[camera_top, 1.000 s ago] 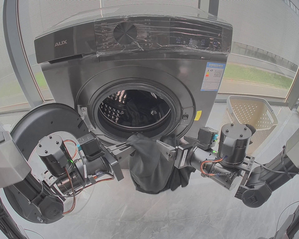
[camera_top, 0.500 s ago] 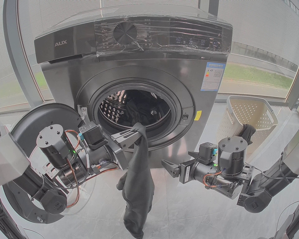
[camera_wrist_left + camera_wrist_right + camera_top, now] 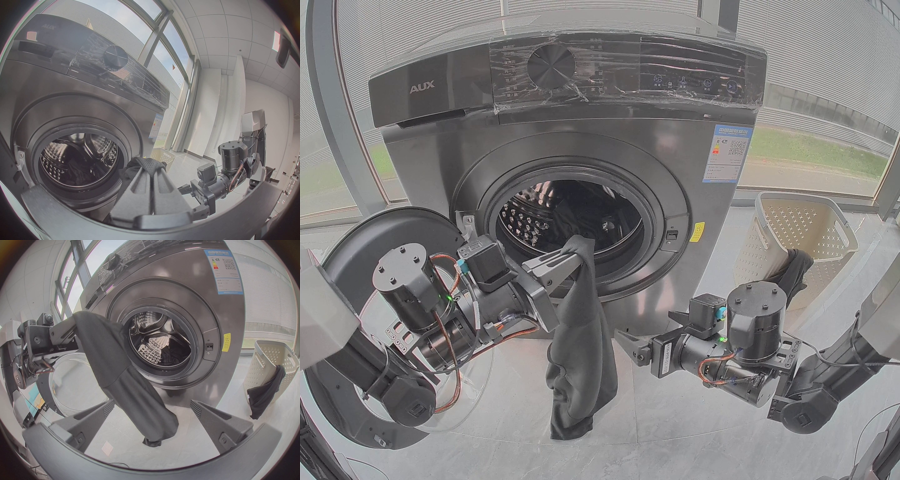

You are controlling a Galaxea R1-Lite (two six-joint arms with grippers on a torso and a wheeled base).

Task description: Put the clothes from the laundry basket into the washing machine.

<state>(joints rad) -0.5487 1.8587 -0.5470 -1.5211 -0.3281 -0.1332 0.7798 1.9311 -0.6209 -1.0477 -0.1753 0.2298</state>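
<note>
Garment (image 3: pixel 581 337), dark grey, one piece: hangs at centre frame in the head view, top edge pinched in front of the lower lip of the drum opening (image 3: pixel 572 219), tail drooping toward the floor. Handling, judged: light, limp, not fragile (likely to swing and catch on the door seal). It is best taken by a bunched fold near the top, with the tail lifted separately.

Left gripper (image 3: pixel 575 257): clamped on the garment's upper edge; arm extends from lower left, forearm angled up toward the washing machine (image 3: pixel 569 144).

Right gripper (image 3: pixel 630 347): jaws spread, empty, lower right of centre, just beside the hanging cloth; forearm roughly level.

Laundry basket (image 3: pixel 800 231): right edge, second garment (image 3: pixel 794 275) draped over its rim.
</note>
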